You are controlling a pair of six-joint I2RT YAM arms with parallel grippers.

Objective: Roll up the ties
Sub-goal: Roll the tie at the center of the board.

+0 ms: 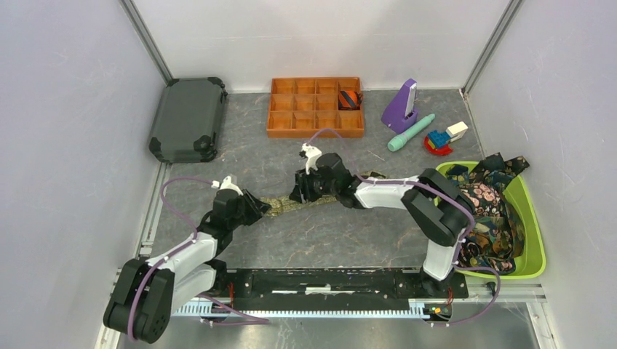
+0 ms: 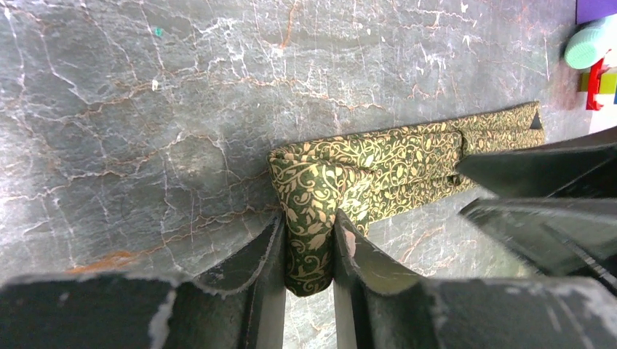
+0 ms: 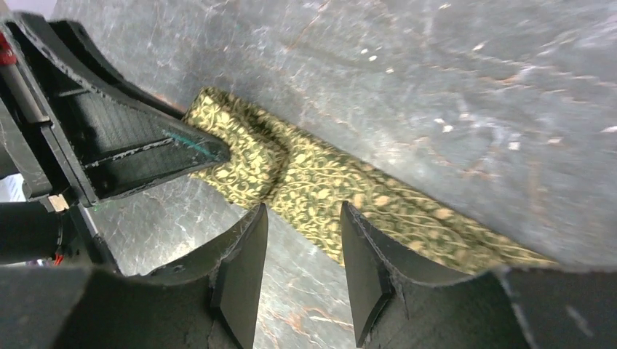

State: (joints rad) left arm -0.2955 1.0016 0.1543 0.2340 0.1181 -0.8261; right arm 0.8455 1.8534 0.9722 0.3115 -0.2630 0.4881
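- Left wrist view: the left jaws are shut tight on the folded end of the green tie.
- The rest of that tie lies flat on the table, on the near side of the orange box.
- The right jaws hang over the tie, partly open, with nothing in them.
- One striped tie sits rolled in the middle of the box's right column.
- More ties wait in the green bin, right of the box.
- I think the roll is only just begun.
- Next, the left jaws need to turn the folded end over and over.
- The right jaws should hold the strip flat and straight.
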